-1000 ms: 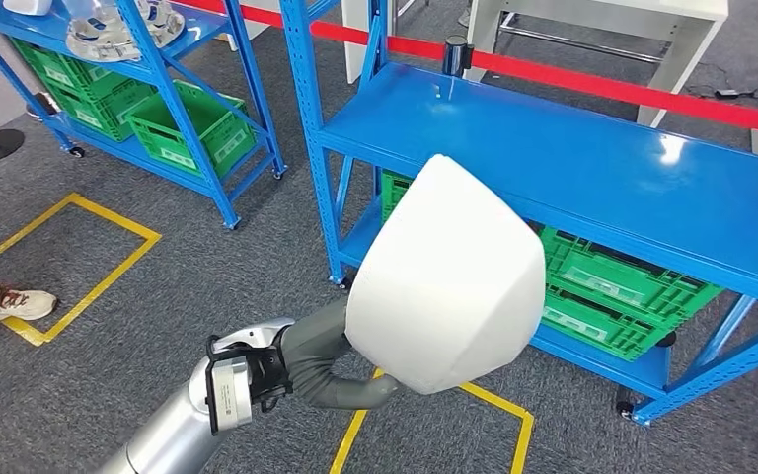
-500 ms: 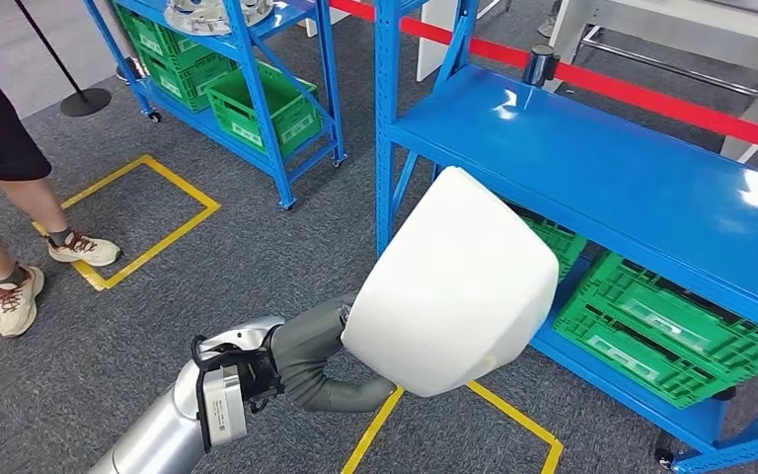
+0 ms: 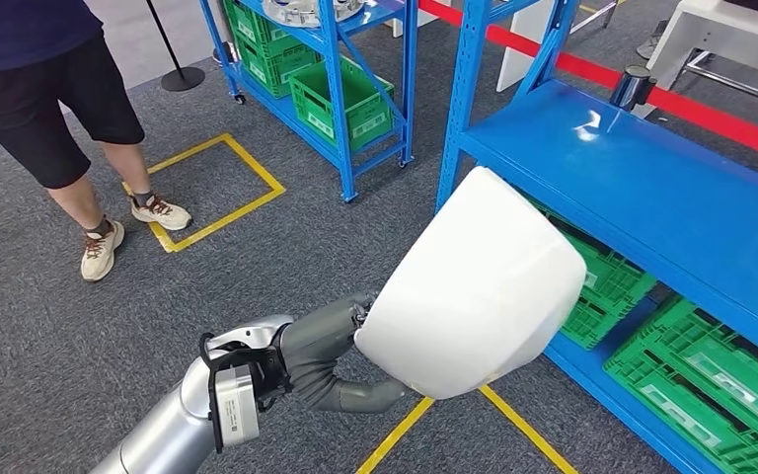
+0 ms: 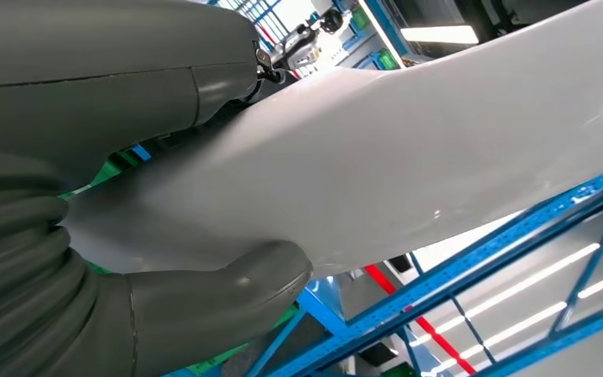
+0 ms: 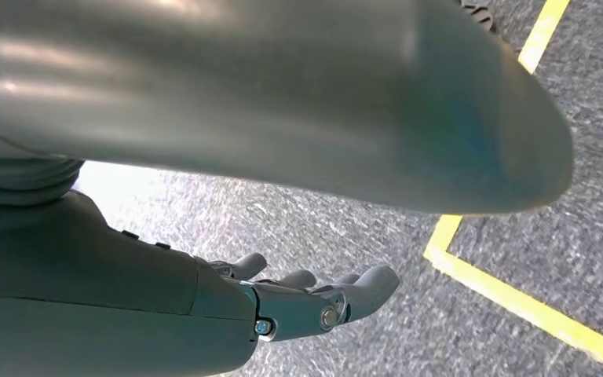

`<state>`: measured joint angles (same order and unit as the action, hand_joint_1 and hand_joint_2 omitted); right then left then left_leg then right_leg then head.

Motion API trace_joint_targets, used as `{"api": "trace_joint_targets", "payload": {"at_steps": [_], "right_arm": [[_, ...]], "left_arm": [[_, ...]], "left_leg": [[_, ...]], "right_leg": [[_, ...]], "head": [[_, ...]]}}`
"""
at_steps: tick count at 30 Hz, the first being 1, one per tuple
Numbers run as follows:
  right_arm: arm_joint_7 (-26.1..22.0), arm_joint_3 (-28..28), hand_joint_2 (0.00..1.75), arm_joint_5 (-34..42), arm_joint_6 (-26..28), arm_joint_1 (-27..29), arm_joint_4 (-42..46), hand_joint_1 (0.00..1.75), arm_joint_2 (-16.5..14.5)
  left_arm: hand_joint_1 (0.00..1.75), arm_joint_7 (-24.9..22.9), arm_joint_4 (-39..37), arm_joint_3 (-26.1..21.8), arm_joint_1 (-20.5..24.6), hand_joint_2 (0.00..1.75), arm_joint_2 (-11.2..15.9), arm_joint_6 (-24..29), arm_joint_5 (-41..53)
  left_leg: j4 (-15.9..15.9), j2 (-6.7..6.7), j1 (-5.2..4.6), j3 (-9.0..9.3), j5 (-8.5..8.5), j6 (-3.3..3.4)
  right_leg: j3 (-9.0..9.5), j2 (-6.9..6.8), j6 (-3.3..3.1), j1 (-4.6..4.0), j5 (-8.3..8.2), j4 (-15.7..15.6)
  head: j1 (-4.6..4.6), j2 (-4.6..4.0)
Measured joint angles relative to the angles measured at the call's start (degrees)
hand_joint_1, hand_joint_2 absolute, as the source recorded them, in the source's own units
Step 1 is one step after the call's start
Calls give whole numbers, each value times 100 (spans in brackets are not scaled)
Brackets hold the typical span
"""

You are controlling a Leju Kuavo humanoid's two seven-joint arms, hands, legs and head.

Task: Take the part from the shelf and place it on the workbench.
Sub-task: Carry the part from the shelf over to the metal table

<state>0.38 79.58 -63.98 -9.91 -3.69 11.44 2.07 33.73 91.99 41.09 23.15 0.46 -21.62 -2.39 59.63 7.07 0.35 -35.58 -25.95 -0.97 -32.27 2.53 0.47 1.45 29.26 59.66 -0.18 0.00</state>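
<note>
A large white shell-shaped part (image 3: 474,286) hangs in front of me, above the grey carpet. My left hand (image 3: 331,355) grips it at its lower left edge, with the thumb under the rim. In the left wrist view the part (image 4: 440,149) lies pressed between that hand's thumb (image 4: 220,298) and its palm. My right hand (image 5: 314,302) hangs over the carpet with its fingers stretched out and nothing in them. A blue rack with a bare top shelf (image 3: 671,197) stands just right of the part.
Green crates (image 3: 701,365) fill the rack's lower level. Another blue shelf (image 3: 336,59) with green crates and a metal part (image 3: 301,10) stands behind. A person (image 3: 59,99) stands at the left by a yellow floor square (image 3: 222,188). Red barrier tape (image 3: 711,123) runs behind.
The whole picture has shifted as I turn: the racks slide right and the person comes further into view at the left. The white part stays in my left hand.
</note>
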Motion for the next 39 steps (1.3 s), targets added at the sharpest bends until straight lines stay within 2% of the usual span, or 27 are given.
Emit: {"api": "trace_joint_targets", "payload": {"at_steps": [2,3,4,6,7,9,10,12,13,15,17,19,20,21,22,23,24,25,27,28,30,32,34,36,37,38,39], "right_arm": [[-16,0,0,0,-15,-2,1,0,2],[-22,0,0,-1,-25,4,1,0,4],[-27,0,0,-2,-37,15,1,0,6],[-29,0,0,-5,-59,31,1,0,8],[-30,0,0,-5,-66,31,1,0,9],[-31,0,0,-5,-69,17,1,0,9],[-31,-1,0,-7,-70,11,1,0,9],[-25,-2,0,-18,-72,4,1,0,9],[-20,-3,0,-25,-72,-1,1,0,9],[-13,-10,0,-32,-71,-27,1,0,9],[-16,-19,0,-37,-70,-48,1,0,8],[-20,-22,0,-54,-65,-30,1,0,8],[-15,-23,0,-62,-61,-13,1,0,8],[-6,-24,0,-67,-57,1,1,0,9],[4,-25,0,-68,-55,9,1,0,9],[14,-26,0,-68,-54,9,1,0,9],[22,-28,0,-68,-55,7,1,0,9],[27,-29,0,-69,-55,4,1,0,9],[40,-31,0,-69,-55,-2,1,0,9],[48,-31,0,-69,-55,-7,1,0,9],[77,-32,0,-68,-55,-26,1,0,9],[111,-33,0,-74,-51,-33,2,0,10],[150,-33,0,-83,-36,-7,3,0,14],[171,-33,0,-92,-13,28,3,0,24],[170,-33,0,-103,-7,36,3,0,28],[166,-36,0,-116,-5,37,3,0,31],[161,-39,0,-128,-11,34,3,0,31]], "left_arm": [[175,-4,4,-1,10,175,2,0,10],[175,-8,5,-1,15,175,0,0,20],[175,-13,4,0,16,175,-3,0,33],[175,-27,1,1,5,175,-8,-1,56],[175,-33,0,1,0,175,-9,-2,63],[175,-40,2,1,2,175,-16,-5,69],[175,-44,5,1,9,175,-25,-7,69],[175,-53,14,2,18,175,-50,-10,69],[175,-59,17,1,17,175,-60,-15,69],[175,-72,30,-4,3,175,-70,-30,76],[175,-81,49,-8,2,175,-84,-50,87],[175,-90,56,-9,-1,175,-103,-64,94],[175,-100,54,-9,-12,175,-110,-67,98],[175,-107,52,-10,-27,175,-112,-68,102],[175,-113,50,-10,-40,175,-112,-68,105],[175,-116,50,-10,-49,175,-112,-69,108],[175,-116,52,-10,-55,175,-113,-69,109],[175,-116,55,-10,-57,175,-115,-70,110],[175,-116,62,-11,-57,175,-120,-71,114],[175,-116,67,-13,-60,175,-120,-72,116],[175,-116,74,-26,-72,175,-117,-72,119],[175,-116,77,-38,-81,175,-112,-75,120],[175,-115,72,-38,-85,175,-116,-89,121],[175,-114,49,-33,-100,175,-120,-114,121],[175,-114,34,-31,-107,175,-119,-129,121],[175,-113,23,-29,-111,175,-119,-142,121],[175,-112,17,-28,-110,175,-120,-153,121]], "left_leg": [[283,-311,-9,-144,-182,-39],[592,-494,-14,-283,-359,-53],[976,-587,-11,-459,-554,-67],[1551,-632,-1,-705,-765,-84],[1563,-647,2,-686,-722,-83],[969,-762,-2,-330,-411,-56],[565,-898,-27,-110,-286,-31],[63,-1072,-71,148,-165,45],[4,-1070,-95,160,-173,81],[-26,-923,-95,148,-134,155],[-80,-795,-63,161,-85,226],[-99,-665,-39,160,-55,266],[-95,-589,-38,151,-49,273],[-87,-507,-38,143,-46,274],[-77,-421,-36,138,-44,271],[-65,-334,-32,134,-41,262],[-49,-251,-25,132,-41,246],[-30,-172,-22,124,-42,219],[3,-37,-23,88,-41,144],[1,23,-21,67,-29,101],[-17,81,-7,27,0,26],[156,-172,-9,-64,-120,-20],[767,-521,-17,-331,-486,-48],[1463,-623,-12,-638,-796,-67],[1591,-636,-12,-683,-813,-67],[1487,-656,-14,-608,-722,-58],[1163,-716,-19,-418,-558,-40]], "right_leg": [[-1,-147,-92,1,-21,-24],[-5,-227,-122,-12,-20,-27],[-10,-315,-145,-25,-15,-27],[-15,-501,-156,-46,-10,-26],[-14,-590,-156,-53,-7,-25],[4,-746,-142,-61,2,-25],[14,-814,-122,-75,15,-19],[32,-937,-65,-100,34,-13],[39,-997,-33,-108,37,-16],[64,-1061,33,-91,47,-19],[-8,-791,89,-55,208,201],[-299,-412,120,-34,542,829],[-486,-332,128,-32,687,1192],[-626,-302,133,-33,742,1437],[-675,-290,134,-30,687,1488],[-617,-270,135,-22,529,1321],[-463,-205,137,-6,312,972],[-286,-72,146,16,148,586],[-68,112,129,28,-8,95],[-47,131,103,13,-2,36],[-45,-3,13,-10,-38,18],[-44,-136,-82,-12,-63,-6],[-49,-297,-140,-36,-63,-14],[-59,-481,-158,-63,-58,-13],[-62,-569,-160,-72,-57,-12],[-61,-651,-160,-79,-55,-12],[-54,-728,-157,-86,-50,-11]], "head": [[-39,0],[-60,0],[-79,0],[-83,0],[-85,0],[-87,0],[-89,0],[-84,0],[-79,0],[-74,0],[-63,0],[-39,0],[-31,0],[-26,0],[-23,0],[-21,0],[-19,0],[-15,0],[-10,0],[-9,0],[-11,0],[-42,0],[-78,0],[-86,0],[-86,0],[-87,0],[-87,0]]}}
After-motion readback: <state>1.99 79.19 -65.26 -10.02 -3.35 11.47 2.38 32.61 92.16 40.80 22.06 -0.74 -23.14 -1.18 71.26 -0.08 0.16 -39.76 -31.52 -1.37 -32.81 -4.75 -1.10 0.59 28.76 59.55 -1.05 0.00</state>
